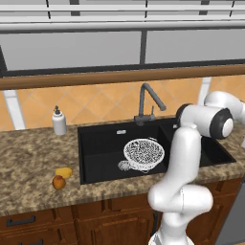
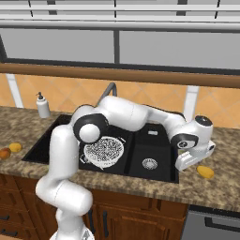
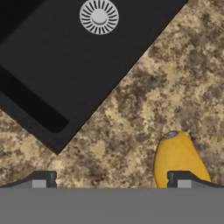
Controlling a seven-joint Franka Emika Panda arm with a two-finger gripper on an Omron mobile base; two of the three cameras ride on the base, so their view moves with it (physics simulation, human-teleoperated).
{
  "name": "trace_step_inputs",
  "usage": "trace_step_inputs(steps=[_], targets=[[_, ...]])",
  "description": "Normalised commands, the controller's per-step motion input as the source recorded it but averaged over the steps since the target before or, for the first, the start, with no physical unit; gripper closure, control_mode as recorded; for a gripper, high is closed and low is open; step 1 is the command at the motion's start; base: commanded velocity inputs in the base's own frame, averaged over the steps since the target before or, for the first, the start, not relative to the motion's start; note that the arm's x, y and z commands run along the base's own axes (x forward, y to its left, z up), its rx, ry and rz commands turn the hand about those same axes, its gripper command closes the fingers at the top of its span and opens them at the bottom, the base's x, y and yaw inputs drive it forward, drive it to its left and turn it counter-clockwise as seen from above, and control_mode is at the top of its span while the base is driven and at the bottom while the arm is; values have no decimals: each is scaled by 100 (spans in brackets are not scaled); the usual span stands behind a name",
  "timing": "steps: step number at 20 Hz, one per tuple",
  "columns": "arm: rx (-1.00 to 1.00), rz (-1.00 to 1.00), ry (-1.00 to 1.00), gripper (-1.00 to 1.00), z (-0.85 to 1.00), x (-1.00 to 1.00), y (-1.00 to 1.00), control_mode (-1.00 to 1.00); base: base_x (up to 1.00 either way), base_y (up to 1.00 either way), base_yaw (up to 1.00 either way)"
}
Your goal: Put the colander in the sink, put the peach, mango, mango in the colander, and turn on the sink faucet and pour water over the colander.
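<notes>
Beside the sink's (image 2: 154, 176) right edge, we see the gripper (image 3: 111, 181) with jaws spread wide, grasping nothing, over the granite counter (image 3: 131, 118) and a mango (image 3: 177, 159) (one fingertip overlaps it). Left of it, the colander (image 2: 104, 151) sits in the left basin, while the peach (image 1: 59, 182) and second mango (image 1: 63, 172) lie on the counter's far-left side.
</notes>
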Motion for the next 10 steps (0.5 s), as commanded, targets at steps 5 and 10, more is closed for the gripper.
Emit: trace_step_inputs(steps=[5,10], targets=[[0,0,5,-100,-6,0,-6,-100,0,0,0],[0,0,0,-100,-21,1,0,-100,0,0,0]])
